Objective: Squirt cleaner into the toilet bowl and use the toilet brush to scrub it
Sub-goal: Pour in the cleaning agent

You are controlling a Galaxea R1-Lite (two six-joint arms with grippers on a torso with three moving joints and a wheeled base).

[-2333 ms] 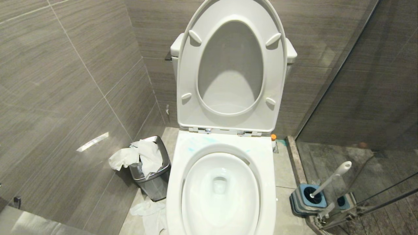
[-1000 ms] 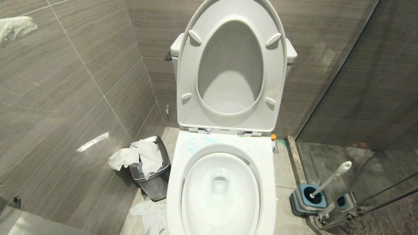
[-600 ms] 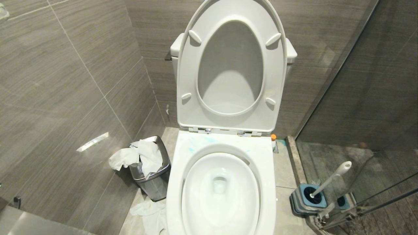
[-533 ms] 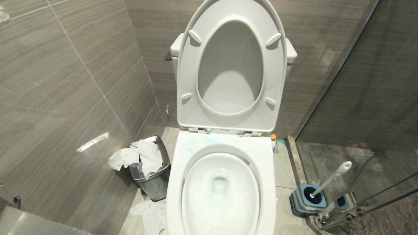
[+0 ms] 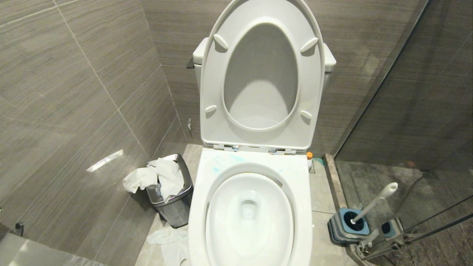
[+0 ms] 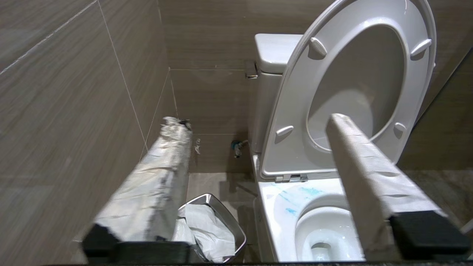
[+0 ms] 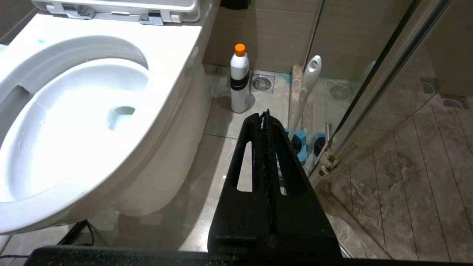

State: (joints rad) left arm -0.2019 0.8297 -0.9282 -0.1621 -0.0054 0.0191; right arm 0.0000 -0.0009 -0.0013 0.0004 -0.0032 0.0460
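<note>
The toilet bowl (image 5: 303,192) stands in the middle with seat and lid raised against the tank. Turquoise cleaner (image 5: 236,159) is smeared on the back of its rim, and the cleaner (image 6: 308,191) also shows in the left wrist view. The toilet brush (image 5: 375,202) leans in its blue-grey holder (image 5: 347,226) on the floor to the right. My left gripper (image 6: 256,121) is open and empty, held high between the bin and the toilet bowl (image 6: 275,210). My right gripper (image 7: 263,114) is shut on nothing, low beside the bowl (image 7: 173,40), near the toilet brush (image 7: 308,83). Neither gripper shows in the head view.
A steel bin (image 5: 173,210) stuffed with white paper stands left of the bowl, with more paper (image 5: 170,240) on the floor. A white bottle with an orange cap (image 7: 240,77) stands behind the bowl on the right. A glass shower partition (image 5: 406,140) closes the right side.
A white-wrapped finger of my left gripper showed at the head view's upper left a second ago and has left that view. The bowl, brush and bin have not moved.
</note>
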